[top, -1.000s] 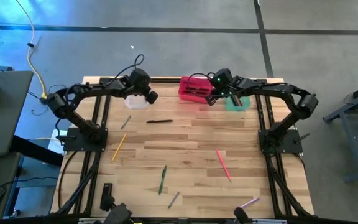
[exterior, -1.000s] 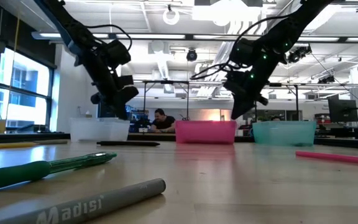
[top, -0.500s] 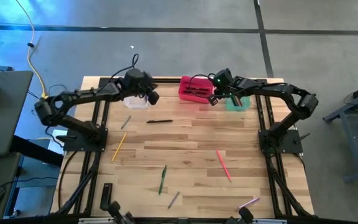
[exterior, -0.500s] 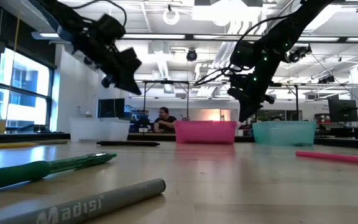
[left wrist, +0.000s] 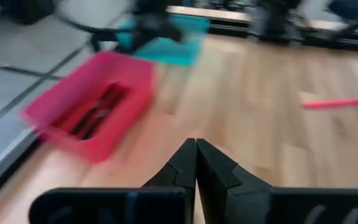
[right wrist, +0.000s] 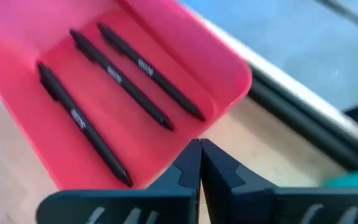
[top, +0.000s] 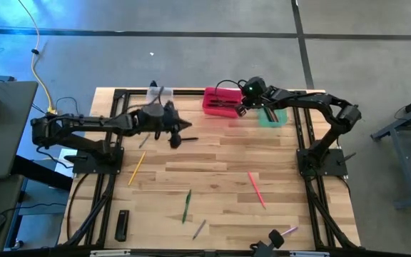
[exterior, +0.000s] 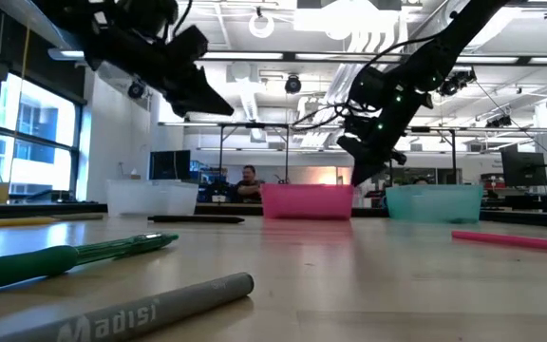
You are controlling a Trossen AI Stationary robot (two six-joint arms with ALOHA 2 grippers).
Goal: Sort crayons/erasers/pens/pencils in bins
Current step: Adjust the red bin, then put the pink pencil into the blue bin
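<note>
Now the left claw (top: 179,135), clenched and empty, has swung away from the clear bin (top: 155,95) toward the black pen (top: 185,140). Beside the pink bin (top: 223,102), holding three pens, the right claw (top: 238,108) hovers clenched, empty.

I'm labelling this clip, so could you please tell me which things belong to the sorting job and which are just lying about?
Job:
pink bin holding three black pens
green bin
clear bin
loose green pen, pink stick, yellow pencil

Lying about:
flat black bar
yellow cable on the floor
</note>
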